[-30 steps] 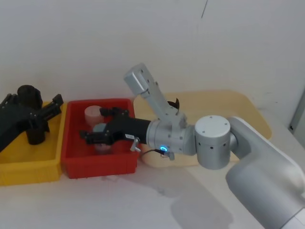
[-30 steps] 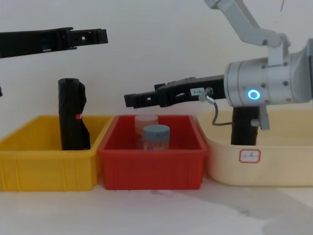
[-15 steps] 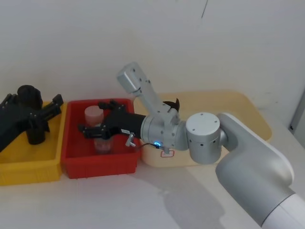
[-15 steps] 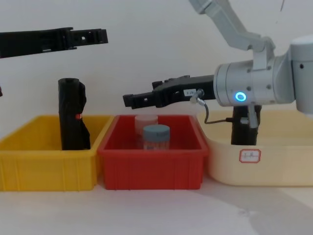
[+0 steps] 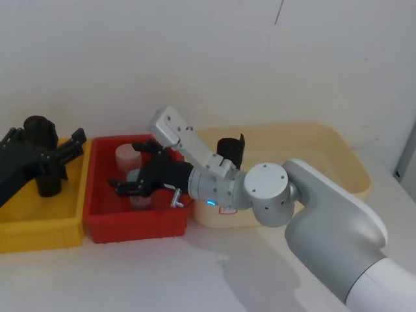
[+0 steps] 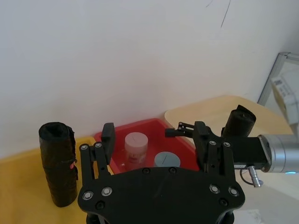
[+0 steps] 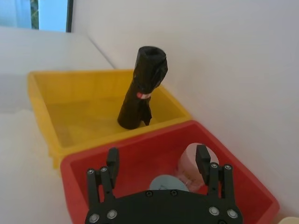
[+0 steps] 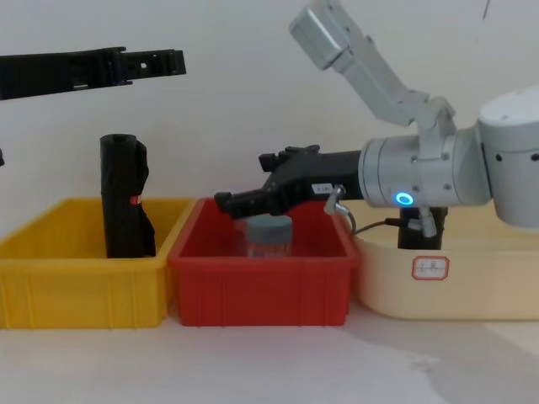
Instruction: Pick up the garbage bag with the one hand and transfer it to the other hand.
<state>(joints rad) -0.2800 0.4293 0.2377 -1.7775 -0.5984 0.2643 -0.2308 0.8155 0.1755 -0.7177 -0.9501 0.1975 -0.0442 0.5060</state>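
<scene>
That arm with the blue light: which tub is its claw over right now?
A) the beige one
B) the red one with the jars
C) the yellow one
B: the right gripper hangs open over the red bin, just above the jars; the left gripper is open, high above the yellow bin.

garbage bag (image 8: pixel 414 237): mostly behind right arm (image 8: pixel 438 172) | left hand (image 8: pixel 168 61): cut at edge

A lab: plastic bins (image 8: pixel 253 290), bare white wall (image 8: pixel 236 109)
</scene>
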